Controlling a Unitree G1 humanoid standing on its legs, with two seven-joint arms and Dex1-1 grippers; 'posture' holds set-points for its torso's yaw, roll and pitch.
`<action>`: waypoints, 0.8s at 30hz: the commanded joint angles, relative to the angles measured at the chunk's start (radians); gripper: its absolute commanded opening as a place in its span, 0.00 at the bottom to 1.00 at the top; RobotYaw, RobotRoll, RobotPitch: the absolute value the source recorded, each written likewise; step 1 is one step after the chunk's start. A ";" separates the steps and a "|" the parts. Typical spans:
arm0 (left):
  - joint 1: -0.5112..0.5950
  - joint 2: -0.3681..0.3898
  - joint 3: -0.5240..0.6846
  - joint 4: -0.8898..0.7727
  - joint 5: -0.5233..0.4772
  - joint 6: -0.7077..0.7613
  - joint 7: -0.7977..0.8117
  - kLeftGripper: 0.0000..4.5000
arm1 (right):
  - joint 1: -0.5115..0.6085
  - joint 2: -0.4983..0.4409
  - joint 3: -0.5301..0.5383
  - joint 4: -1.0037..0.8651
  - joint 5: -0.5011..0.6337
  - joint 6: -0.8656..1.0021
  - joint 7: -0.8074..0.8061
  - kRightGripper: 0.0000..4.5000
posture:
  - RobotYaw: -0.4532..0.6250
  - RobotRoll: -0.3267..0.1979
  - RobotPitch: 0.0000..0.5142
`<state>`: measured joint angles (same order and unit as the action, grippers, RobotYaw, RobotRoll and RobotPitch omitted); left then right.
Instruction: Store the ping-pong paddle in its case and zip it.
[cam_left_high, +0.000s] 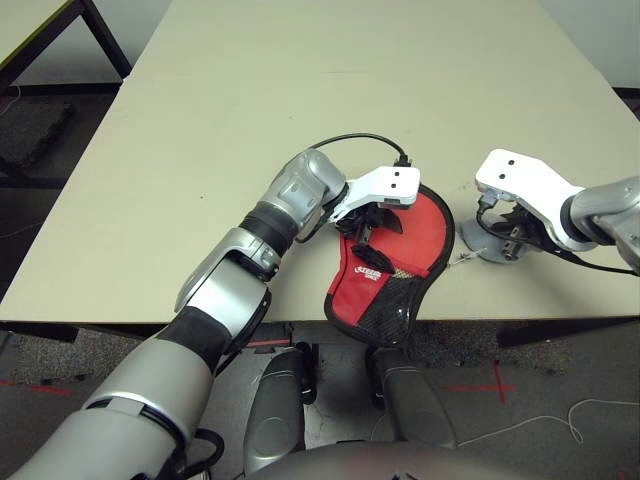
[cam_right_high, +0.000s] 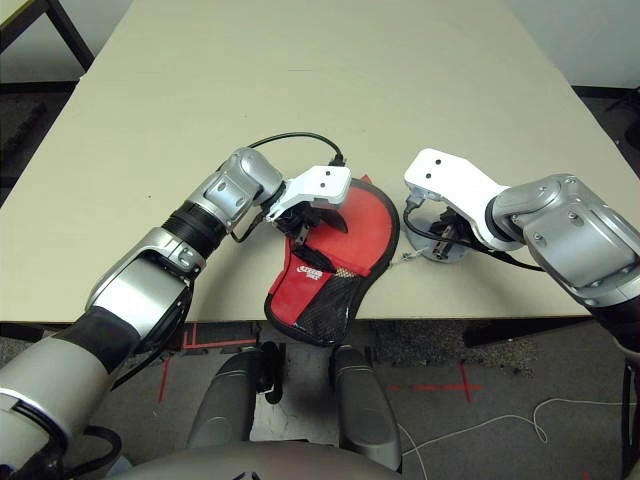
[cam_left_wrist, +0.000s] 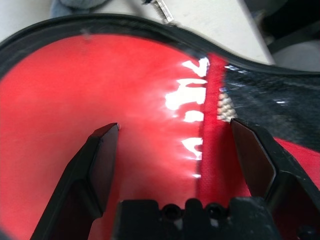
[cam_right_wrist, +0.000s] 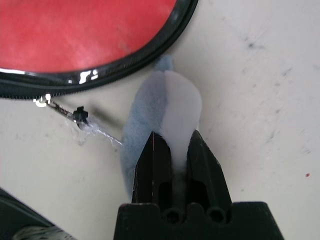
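And here's the case (cam_left_high: 425, 225), lying flat on the desk (cam_left_high: 230, 100), red side up, with its narrow mesh end (cam_left_high: 390, 310) poking out over the near edge. The paddle? I can't make it out as such; a pale patch (cam_left_wrist: 226, 107) by the mesh may be its handle, so my guess is it's tucked inside.

Now the two arms! The left fingers (cam_left_wrist: 102, 160) are spread wide over the red face, gripping nothing; whether they're pressing down, I can't say. Over on the right, the right fingers (cam_right_wrist: 155, 175) are pinched narrow on the little plush (cam_right_wrist: 145, 110), which a thin cord (cam_right_wrist: 112, 137) ties to the zip pull (cam_right_wrist: 65, 112) at the case's rim.

So it's zipping work, I'd judge, and that cord is the tricky bit. Draw the plush along the curve of the zip (cam_right_wrist: 115, 75), low and close to the rim, never straight up or outward, or the slider could jam. A firm left palm-down press beside the slider would help, shifting along as it travels. Steady, too: with that end overhanging, a hard tug could swing the whole case round. Ease off if the cloth bunches!
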<state>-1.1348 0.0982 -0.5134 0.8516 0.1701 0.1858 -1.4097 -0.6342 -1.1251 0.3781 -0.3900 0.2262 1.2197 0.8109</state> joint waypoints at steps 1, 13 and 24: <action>0.028 -0.010 -0.072 0.131 0.109 0.022 0.095 1.00 | -0.007 0.002 -0.015 -0.009 -0.012 0.013 -0.011 0.00 | 0.23 0.62 0.36; 0.021 -0.081 -0.065 0.185 0.106 0.078 0.166 1.00 | 0.168 -0.069 -0.174 -0.273 0.164 0.070 0.088 0.00 | 0.22 0.62 0.40; 0.019 -0.086 -0.066 0.192 0.106 0.069 0.164 1.00 | 0.200 -0.111 -0.128 -0.355 0.220 -0.043 0.161 0.00 | 0.20 0.62 0.42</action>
<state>-1.1718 0.0038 -0.5273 0.9506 0.1998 0.2138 -1.2816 -0.4336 -1.2454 0.2246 -0.7083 0.4137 1.1954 0.9349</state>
